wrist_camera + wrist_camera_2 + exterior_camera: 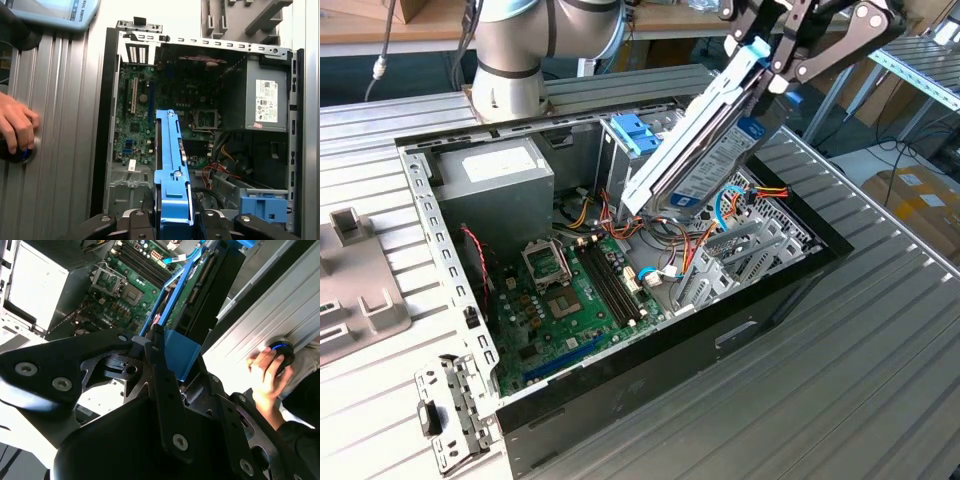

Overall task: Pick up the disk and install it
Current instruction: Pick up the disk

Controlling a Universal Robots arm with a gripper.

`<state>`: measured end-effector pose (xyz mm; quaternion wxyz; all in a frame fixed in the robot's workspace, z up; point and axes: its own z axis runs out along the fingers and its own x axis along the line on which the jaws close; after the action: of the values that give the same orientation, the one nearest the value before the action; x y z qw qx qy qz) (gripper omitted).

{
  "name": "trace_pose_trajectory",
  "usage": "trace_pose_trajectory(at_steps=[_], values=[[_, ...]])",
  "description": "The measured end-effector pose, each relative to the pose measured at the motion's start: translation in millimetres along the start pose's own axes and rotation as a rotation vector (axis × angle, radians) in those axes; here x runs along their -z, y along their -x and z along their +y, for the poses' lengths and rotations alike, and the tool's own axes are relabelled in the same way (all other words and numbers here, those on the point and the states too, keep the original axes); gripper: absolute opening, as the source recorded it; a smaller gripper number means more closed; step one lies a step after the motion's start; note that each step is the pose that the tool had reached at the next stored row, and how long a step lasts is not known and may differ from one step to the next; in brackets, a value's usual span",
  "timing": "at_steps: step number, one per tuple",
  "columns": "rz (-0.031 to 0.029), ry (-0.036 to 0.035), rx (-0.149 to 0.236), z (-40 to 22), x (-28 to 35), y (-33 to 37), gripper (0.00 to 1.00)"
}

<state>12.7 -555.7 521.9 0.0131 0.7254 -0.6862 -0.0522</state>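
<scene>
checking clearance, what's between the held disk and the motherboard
Loose coloured cables lie between the lower end of the tilted disk and the motherboard, as the exterior view shows.

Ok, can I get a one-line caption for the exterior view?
The jaws grip the disk by its blue end, holding it tilted over the open computer case and its motherboard.

The disk [705, 150] hangs tilted over the open case [670, 372], above the motherboard [570, 300].

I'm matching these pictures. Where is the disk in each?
Exterior view: disk tilted above the open computer, in the gripper.
Second wrist view: disk edge-on, over the circuit board.
First wrist view: disk edge-on, beyond the gripper.
Shared landmark: grey box with white label.
</scene>
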Motion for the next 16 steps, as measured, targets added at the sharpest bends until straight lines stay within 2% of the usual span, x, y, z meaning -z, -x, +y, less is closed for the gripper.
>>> trace_pose_trajectory(at_steps=[3, 7, 11, 14, 16], values=[[-0.0006, 0.0000, -0.001, -6.3, -0.8, -2.7, 0.37], [-0.0004, 0.0000, -0.002, -23.9, -1.4, -5.8, 0.37], [-0.0006, 0.0000, -0.002, -34.4, -2.0, -7.5, 0.37], [-0.0005, 0.0001, -0.003, -48.2, -2.4, -10.0, 0.37], [-0.0007, 0.0000, -0.004, -52.5, -2.9, -12.0, 0.37]])
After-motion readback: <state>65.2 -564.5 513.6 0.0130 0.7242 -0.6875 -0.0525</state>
